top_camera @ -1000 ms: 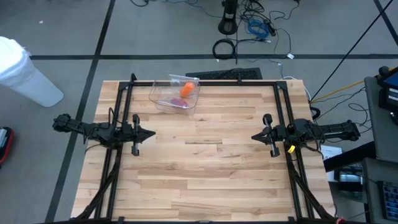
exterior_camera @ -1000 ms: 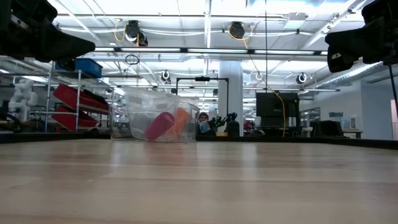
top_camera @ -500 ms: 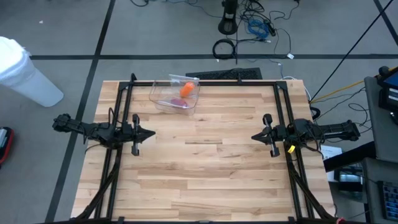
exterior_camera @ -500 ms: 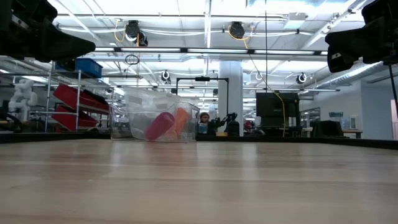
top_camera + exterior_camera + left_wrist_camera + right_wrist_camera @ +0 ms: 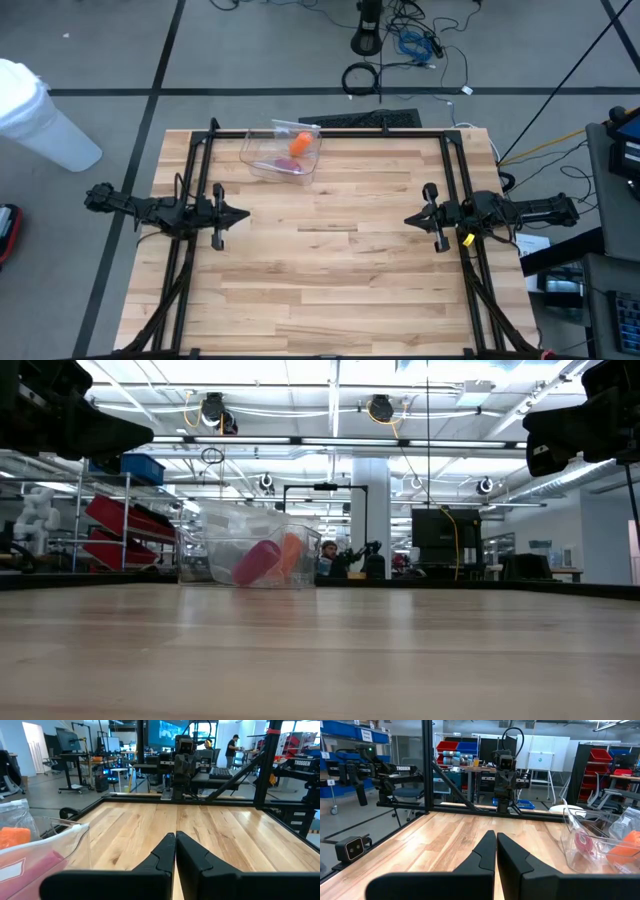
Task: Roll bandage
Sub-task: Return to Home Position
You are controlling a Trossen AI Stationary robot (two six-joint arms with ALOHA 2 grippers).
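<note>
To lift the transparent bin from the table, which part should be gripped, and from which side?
Grip the transparent bin by its thin side wall at the open rim, coming from above, one finger inside and one outside. It stands upright without a lid, and the pink bandage lies low inside. The left end effector, now shut, seems nearer than the right end effector.

- A pale wooden desk [image 5: 330,260] carries a black frame [image 5: 330,131] along its edges.
- A white cylinder [image 5: 40,115] stands on the grey floor, off the desk's far left corner.
- Loose cables [image 5: 420,45] lie on the floor beyond the far edge.
- Red bins [image 5: 125,520] and a blue bin [image 5: 140,465] sit on shelving in the room behind.
- A person [image 5: 328,550] shows far back.
</note>
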